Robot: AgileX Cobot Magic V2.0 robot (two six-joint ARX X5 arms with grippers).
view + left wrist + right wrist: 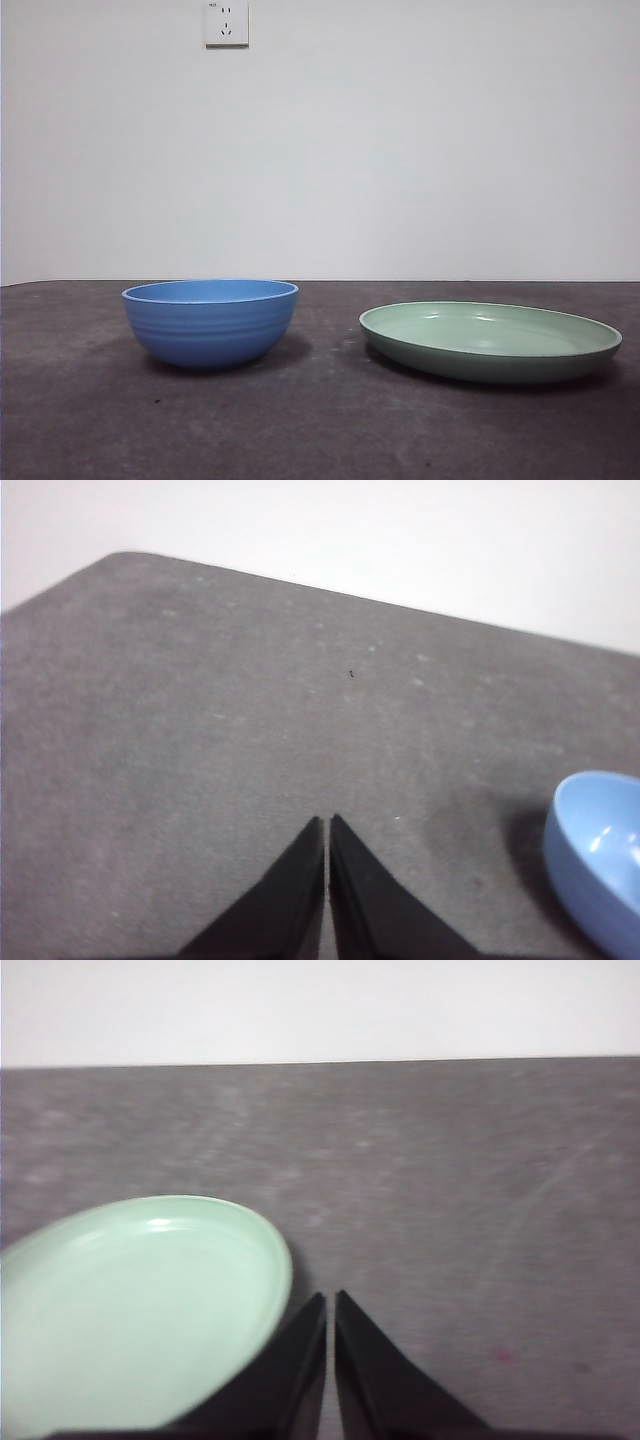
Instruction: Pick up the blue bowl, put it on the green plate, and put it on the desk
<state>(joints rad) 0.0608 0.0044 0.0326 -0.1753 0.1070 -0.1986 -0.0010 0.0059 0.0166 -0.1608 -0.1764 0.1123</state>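
**Q:** What does the room look like?

**A:** Plain white wall (pixel 400 150) fills the background, with a white power socket (pixel 226 22) at about 11 o'clock near the top of the front view. Below it runs the desk (pixel 320 430), a dark grey-brown surface with a rough, mottled finish.

**Q:** Where are the dishes?

**A:** Both sit directly on the desk, apart from each other. The blue bowl (pixel 211 322) stands upright at about 8 o'clock from the middle of the front view, glossy, with faint ridges around its outside. The green plate (pixel 490 341) lies flat at about 4 o'clock, wide and shallow with a raised rim. Bare desk shows between them. Nothing lies in either dish.

**Q:** And the arms?

**A:** Neither appears in the front view. The left gripper (pixel 327 820) hangs above bare desk, its two black jaws pressed almost together and holding nothing; the bowl's edge shows off to one side, well apart from the tips. The right gripper (pixel 331 1296) likewise has its jaws nearly closed on nothing, with its tips just beside the plate's rim, seemingly above it and not touching.
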